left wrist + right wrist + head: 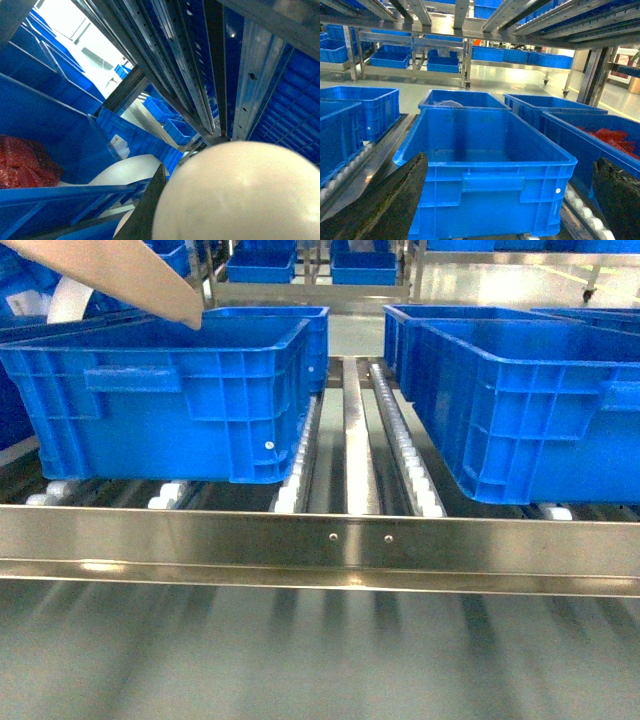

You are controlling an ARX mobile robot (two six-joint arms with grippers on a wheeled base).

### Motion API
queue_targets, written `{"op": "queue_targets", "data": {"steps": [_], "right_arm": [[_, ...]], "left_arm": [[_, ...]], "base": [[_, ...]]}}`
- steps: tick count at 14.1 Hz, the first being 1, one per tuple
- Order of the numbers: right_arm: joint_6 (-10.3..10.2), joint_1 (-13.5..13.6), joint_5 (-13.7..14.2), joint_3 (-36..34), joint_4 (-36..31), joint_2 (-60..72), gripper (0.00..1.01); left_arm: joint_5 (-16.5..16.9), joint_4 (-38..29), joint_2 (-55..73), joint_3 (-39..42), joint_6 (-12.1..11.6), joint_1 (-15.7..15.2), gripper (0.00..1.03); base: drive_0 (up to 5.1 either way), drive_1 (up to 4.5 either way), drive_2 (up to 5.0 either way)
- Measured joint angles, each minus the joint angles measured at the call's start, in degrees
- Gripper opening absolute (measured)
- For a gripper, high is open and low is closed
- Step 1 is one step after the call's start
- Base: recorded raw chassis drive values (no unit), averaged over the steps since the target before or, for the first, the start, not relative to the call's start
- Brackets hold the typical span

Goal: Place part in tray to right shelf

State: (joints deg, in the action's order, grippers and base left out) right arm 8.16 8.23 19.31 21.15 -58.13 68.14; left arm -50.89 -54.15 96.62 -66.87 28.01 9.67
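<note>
The beige-pink part (120, 275) slants in from the top left of the head view, its tip over the left blue crate (170, 400). In the left wrist view the part (245, 195) fills the lower right as a rounded beige mass. One dark finger (150, 210) of my left gripper (200, 195) presses against it, so that gripper is shut on the part. My right gripper (511, 160) is open, its dark fingers (380, 205) spread on either side of a blue crate (485, 165) ahead. The part is in view. The right shelf shows its shiny front rail (320, 540).
White roller tracks (400, 450) run between the left crate and a second blue crate (520, 410) at the right. A crate with red contents (610, 137) stands to the right in the right wrist view. Steel shelf rails (200, 75) pass overhead.
</note>
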Motion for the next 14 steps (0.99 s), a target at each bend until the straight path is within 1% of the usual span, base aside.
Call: {"op": "queue_targets", "data": {"steps": [1, 2, 3, 4, 5, 6, 7, 8, 9, 10, 11, 12, 13, 14], "right_arm": [[0.0, 0.0, -0.02, 0.0, 0.02, 0.0, 0.98], [0.0, 0.0, 0.0, 0.0, 0.0, 0.0, 0.98], [0.0, 0.0, 0.0, 0.0, 0.0, 0.0, 0.98], [0.0, 0.0, -0.02, 0.0, 0.02, 0.0, 0.98], [0.0, 0.0, -0.02, 0.0, 0.0, 0.0, 0.98], [0.0, 0.0, -0.02, 0.0, 0.02, 0.0, 0.98], [0.0, 0.0, 0.0, 0.0, 0.0, 0.0, 0.98], [0.0, 0.0, 0.0, 0.0, 0.0, 0.0, 0.98], [-1.46, -1.07, -3.82, 0.79, 7.85, -2.03, 0.93], [-4.24, -2.16, -10.73, -0.28, 15.39, -6.25, 0.8], [-5.86, -3.21, -13.64, -3.37, 17.31, -10.19, 0.65], [-6.73, -3.74, -14.34, -5.7, 17.4, -11.91, 0.52], [-7.1, -3.93, -15.1, -7.78, 17.55, -13.79, 0.4], [-7.13, -7.3, -19.02, -9.88, 18.21, -16.52, 0.25]], "left_arm": [[0.07, -1.07, -0.52, 0.66, 0.31, 0.35, 0.13], [-0.13, -1.95, -2.75, 3.41, 0.44, 1.2, 0.13], [-0.9, -5.68, -6.05, 7.48, -0.04, 3.3, 0.13], [-1.6, -8.98, -10.73, 11.91, -1.29, 6.45, 0.13], [-2.21, -14.97, -17.16, 18.03, -4.63, 11.23, 0.13], [-1.79, -18.97, -22.58, 23.43, -7.87, 15.3, 0.13], [-2.75, -19.96, -28.92, 30.51, -14.03, 20.28, 0.13], [-5.95, -19.96, -31.71, 37.38, -19.78, 23.1, 0.13], [-1.2, -4.15, -35.1, 37.92, -22.84, 20.76, 0.13], [12.24, 14.78, -41.05, 36.81, -25.68, 15.98, 0.13], [22.8, 28.02, -53.13, 39.56, -26.84, 12.94, 0.13], [28.98, 34.6, -59.32, 42.42, -26.99, 10.45, 0.13], [32.48, 36.65, -59.98, 45.86, -26.97, 8.15, 0.13], [35.26, 37.81, -60.19, 50.69, -26.99, 5.66, 0.13]], "base": [[0.0, 0.0, 0.0], [0.0, 0.0, 0.0], [0.0, 0.0, 0.0], [0.0, 0.0, 0.0], [0.0, 0.0, 0.0], [0.0, 0.0, 0.0], [0.0, 0.0, 0.0], [0.0, 0.0, 0.0], [0.0, 0.0, 0.0], [0.0, 0.0, 0.0], [0.0, 0.0, 0.0], [0.0, 0.0, 0.0], [0.0, 0.0, 0.0], [0.0, 0.0, 0.0]]}}
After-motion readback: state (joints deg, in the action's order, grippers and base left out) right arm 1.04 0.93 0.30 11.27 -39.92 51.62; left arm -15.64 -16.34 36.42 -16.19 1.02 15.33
